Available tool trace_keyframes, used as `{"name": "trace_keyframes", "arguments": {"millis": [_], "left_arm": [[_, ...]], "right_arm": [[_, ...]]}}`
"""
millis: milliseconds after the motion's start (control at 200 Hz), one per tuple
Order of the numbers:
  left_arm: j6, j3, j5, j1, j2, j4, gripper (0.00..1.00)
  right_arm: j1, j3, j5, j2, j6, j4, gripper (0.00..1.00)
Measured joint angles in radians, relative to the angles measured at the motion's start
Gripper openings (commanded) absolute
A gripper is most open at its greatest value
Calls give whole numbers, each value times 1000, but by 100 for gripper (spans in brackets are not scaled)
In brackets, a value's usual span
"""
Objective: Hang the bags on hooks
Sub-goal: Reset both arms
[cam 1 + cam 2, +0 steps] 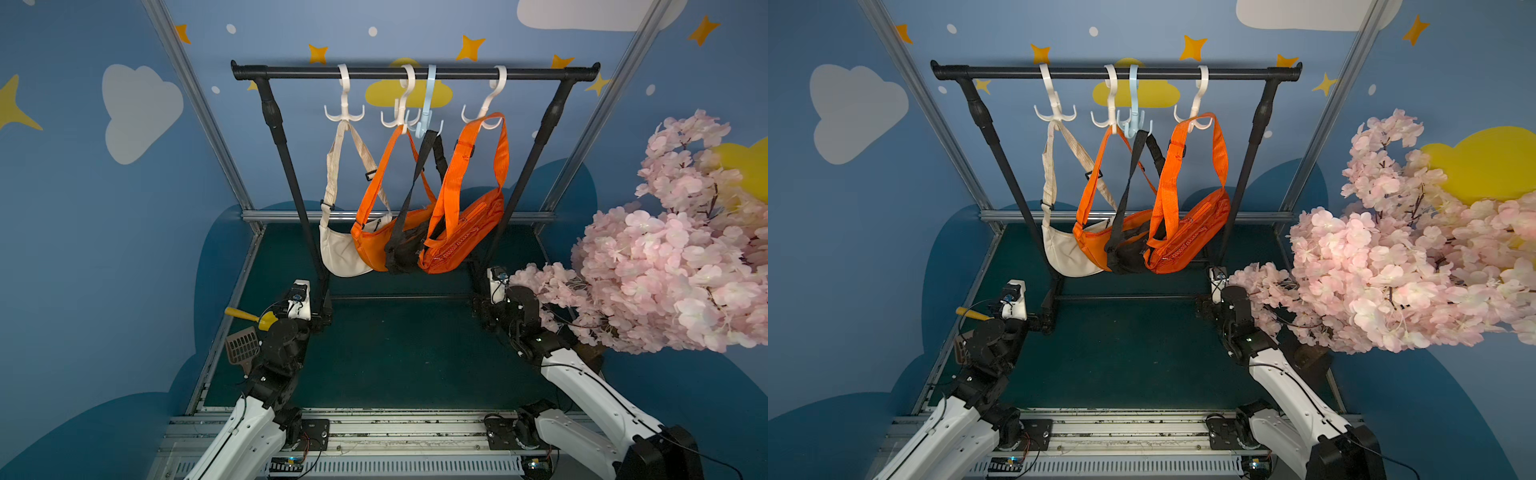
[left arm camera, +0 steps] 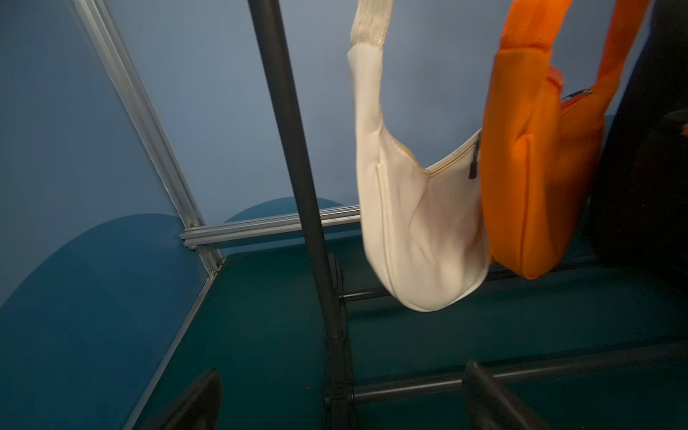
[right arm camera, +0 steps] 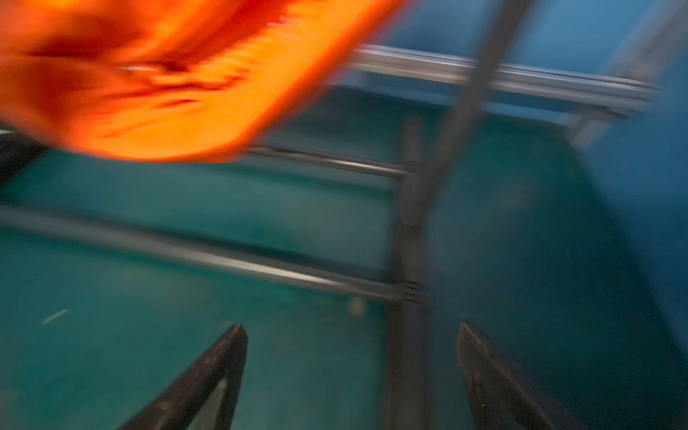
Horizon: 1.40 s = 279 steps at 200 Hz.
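Orange bag (image 1: 461,237) hangs by its strap from the rightmost white hook (image 1: 492,97) on the black rack (image 1: 415,73). A pink blossom tree (image 1: 665,249) crowds the right arm. A black bag (image 1: 405,253), a second orange bag (image 1: 370,249) and a cream bag (image 1: 340,257) hang bunched alongside. The left gripper (image 2: 342,368) and right gripper (image 3: 350,327) sit low, fingers spread, holding nothing.

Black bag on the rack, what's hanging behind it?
An orange bag hangs behind the black bag, one end covered. Anything further back is hidden; the other orange bag overlaps its front.
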Motion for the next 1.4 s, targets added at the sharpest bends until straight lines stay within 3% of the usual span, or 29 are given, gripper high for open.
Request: {"name": "trace_keyframes", "arguments": {"millis": [105,285,426,666,801,956,1397], "left_arm": [[-34,-68,27,74,131,102,100],[-130,-195,155,297,299,259,100],[-156,-203,229,355,428,384,100],[-166,-106,344,394,646,518,100],[-154,-69,377,394,735,617,100],[-142,-33,401,394,953,708,100],[-121,42,389,377,941,625,100]], "right_arm": [[-38,-58,72,56,-1,86,88],[-114,-143,116,195,-16,272,88],[-163,-155,95,336,-41,452,88],[-199,-155,10,486,-80,674,88],[-206,-155,-11,492,-83,708,88],[-215,-154,-35,494,-81,719,88],[-243,-160,-85,558,-64,804,90]]}}
